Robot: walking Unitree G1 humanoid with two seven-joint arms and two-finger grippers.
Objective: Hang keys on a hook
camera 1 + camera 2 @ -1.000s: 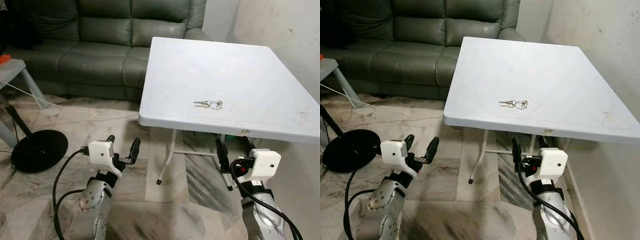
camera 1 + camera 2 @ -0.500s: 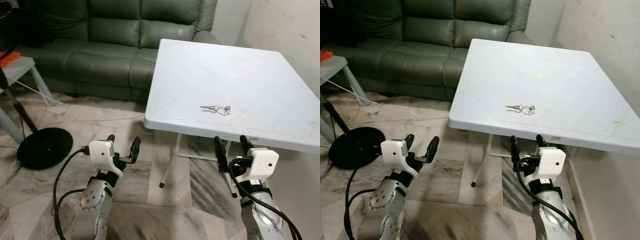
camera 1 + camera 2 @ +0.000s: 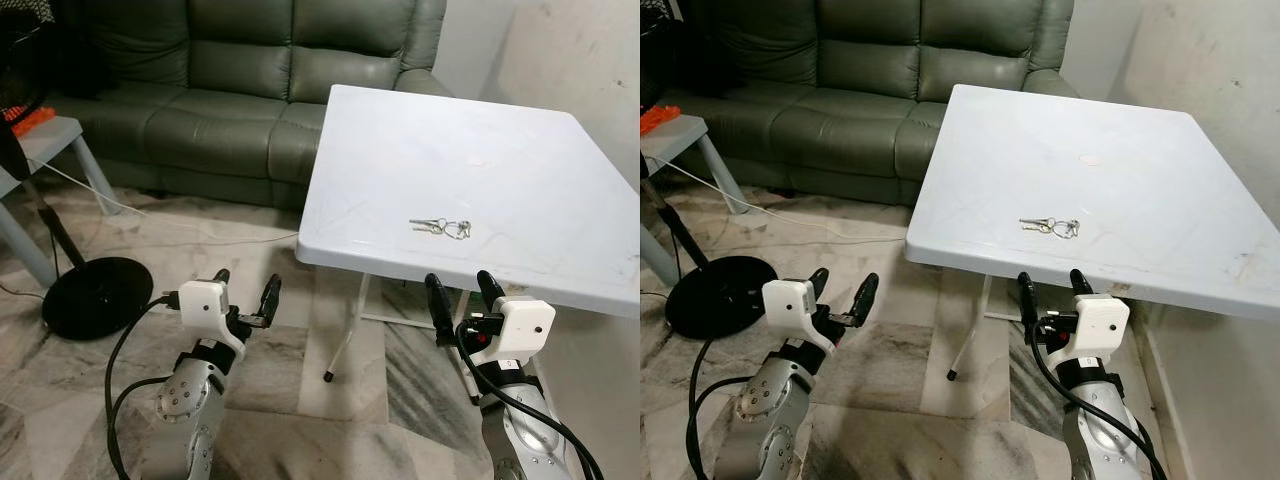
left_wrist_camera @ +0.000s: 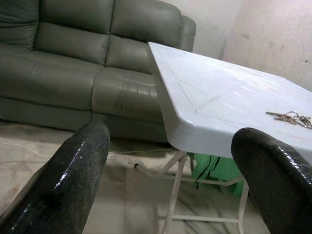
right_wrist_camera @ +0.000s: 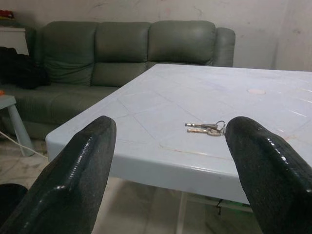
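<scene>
Keys not yet picked up

The keys (image 3: 1050, 226) lie on the white table (image 3: 1140, 150), ahead of the right gripper (image 3: 1050, 291), its fingers spread and empty; grasping and hanging remain.

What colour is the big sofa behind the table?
The sofa is dark green, like leather. It shows best in the left eye view.

I see the keys (image 3: 1050, 226) lying flat on the white surface (image 3: 1140, 170), close to its near edge. My right gripper (image 3: 1050, 287) sits just in front of that edge, higher than the table top, with its jaws spread apart. My left gripper (image 3: 842, 293) hangs over the marble floor (image 3: 890, 400), jaws apart too. A green sofa (image 3: 840, 90) stands behind.
</scene>
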